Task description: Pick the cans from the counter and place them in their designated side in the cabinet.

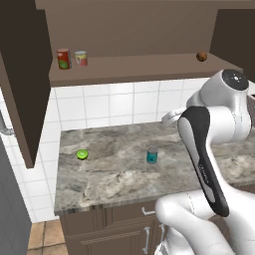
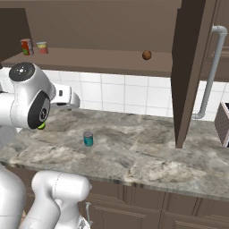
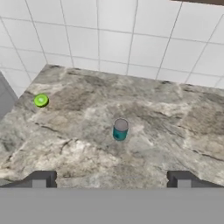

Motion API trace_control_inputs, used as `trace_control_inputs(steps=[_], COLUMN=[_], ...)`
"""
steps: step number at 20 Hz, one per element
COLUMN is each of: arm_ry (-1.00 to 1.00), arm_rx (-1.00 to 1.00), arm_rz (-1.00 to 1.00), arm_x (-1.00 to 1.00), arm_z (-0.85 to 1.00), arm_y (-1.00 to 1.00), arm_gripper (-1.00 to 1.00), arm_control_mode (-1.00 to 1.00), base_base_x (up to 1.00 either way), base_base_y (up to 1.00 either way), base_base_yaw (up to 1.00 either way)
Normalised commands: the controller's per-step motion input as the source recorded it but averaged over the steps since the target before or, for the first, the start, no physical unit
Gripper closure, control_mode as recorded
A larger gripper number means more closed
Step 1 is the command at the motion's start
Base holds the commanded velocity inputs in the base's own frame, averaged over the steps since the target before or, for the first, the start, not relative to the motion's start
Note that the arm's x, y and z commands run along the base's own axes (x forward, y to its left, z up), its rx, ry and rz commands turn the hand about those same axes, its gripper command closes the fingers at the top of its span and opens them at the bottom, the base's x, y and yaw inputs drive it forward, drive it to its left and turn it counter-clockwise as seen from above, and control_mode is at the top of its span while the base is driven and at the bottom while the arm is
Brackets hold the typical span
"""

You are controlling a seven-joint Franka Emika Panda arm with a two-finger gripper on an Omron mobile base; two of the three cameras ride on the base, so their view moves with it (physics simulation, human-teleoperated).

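Note:
The teal-blue can (image 1: 152, 155) (image 2: 88, 138) stands upright near the middle of the counter (image 1: 109, 179). In the hand view this can (image 3: 120, 129) sits a little beyond and between the two fingertips (image 3: 41, 179) of my gripper (image 3: 111, 180). The gripper is open, hovers above the stone and holds nothing. The banded red, yellow and pink can (image 1: 80, 58) (image 2: 42, 47) stands at the left end of the cabinet shelf (image 1: 149, 69), beside a taller red can (image 1: 63, 59).
A green lime half (image 1: 82, 154) (image 3: 40, 100) lies on the counter's left part. A small brown ball (image 1: 201, 56) (image 2: 146, 55) rests on the shelf's right part. Open cabinet doors (image 1: 22, 84) (image 2: 190, 67) hang down at both sides. A long grey handle (image 2: 210, 67) runs down the right door.

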Motion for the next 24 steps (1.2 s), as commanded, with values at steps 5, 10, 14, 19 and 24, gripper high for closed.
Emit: trace_control_inputs(steps=[5,10,14,19,24], arm_ry=[0.07,0.03,0.00,0.00,0.00], arm_rx=[0.00,0.00,0.00,0.01,0.01], arm_rz=[-0.07,-0.06,-0.05,-0.03,-0.03], arm_x=[0.00,0.00,0.02,0.11,0.14], arm_z=[-0.18,-0.23,-0.24,-0.11,-0.07], arm_y=[-0.10,-0.02,0.00,0.00,0.00], arm_gripper=[-1.00,-1.00,-1.00,-1.00,-1.00], arm_control_mode=[-1.00,-1.00,-1.00,-1.00,-1.00], base_base_x=[0.00,0.00,0.00,0.00,0.00], base_base_y=[0.00,0.00,0.00,0.00,0.00], base_base_yaw=[0.00,0.00,0.00,0.00,0.00])
